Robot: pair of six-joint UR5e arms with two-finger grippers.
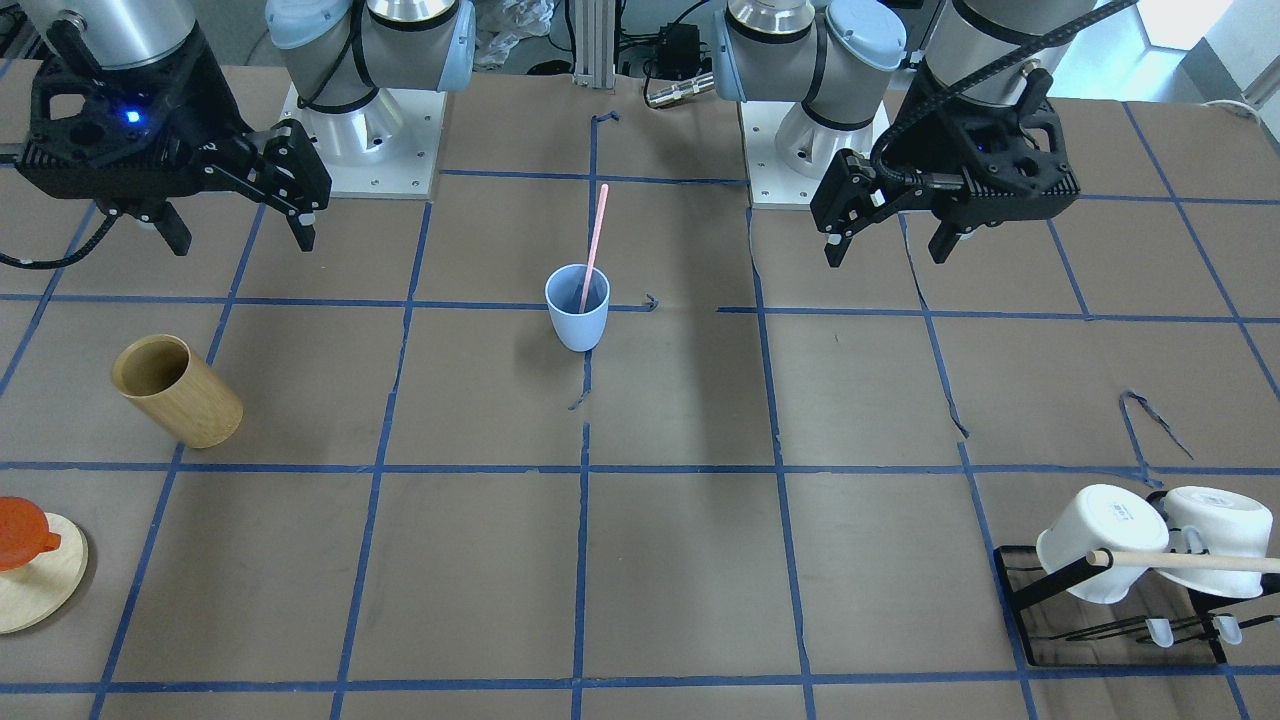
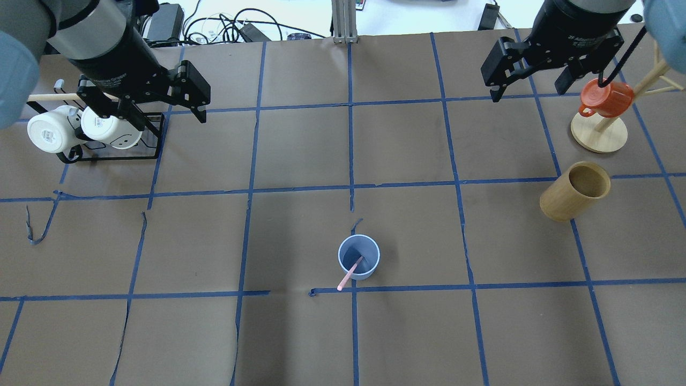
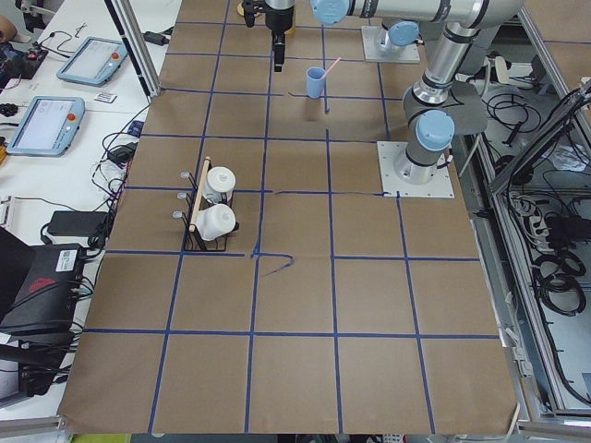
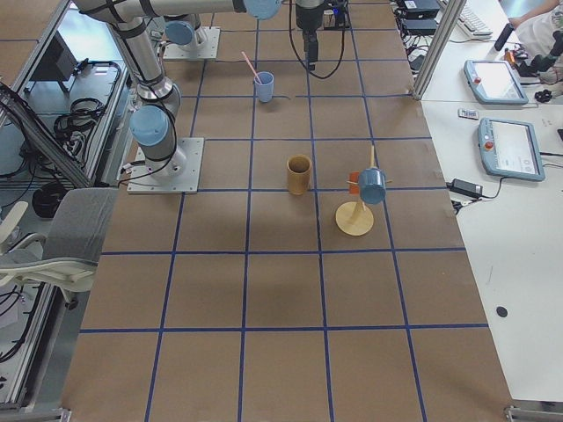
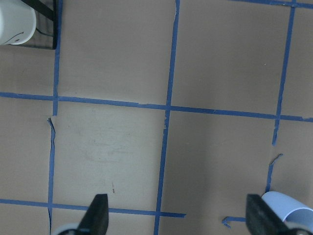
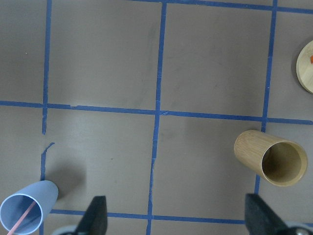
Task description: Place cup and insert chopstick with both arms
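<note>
The light-blue cup (image 1: pixel 577 308) stands upright near the table's middle, on the robot's side. The pale pink chopstick (image 1: pixel 596 235) stands in it and leans over the rim towards the robot. Both also show in the overhead view, cup (image 2: pixel 358 257) and chopstick (image 2: pixel 347 276). My left gripper (image 1: pixel 886 250) is open and empty, well above the table and apart from the cup; the left wrist view shows the cup's rim (image 5: pixel 289 207) at the lower right. My right gripper (image 1: pixel 243 243) is open and empty too; the right wrist view shows the cup (image 6: pixel 27 207) at the lower left.
A tan wooden cup (image 2: pixel 576 191) stands on my right side. Beyond it an orange mug (image 2: pixel 605 98) hangs on a wooden stand (image 2: pixel 598 136). Two white mugs (image 2: pixel 53 131) hang on a black rack (image 2: pixel 155 134) out in front of my left arm, with a wooden rod across.
</note>
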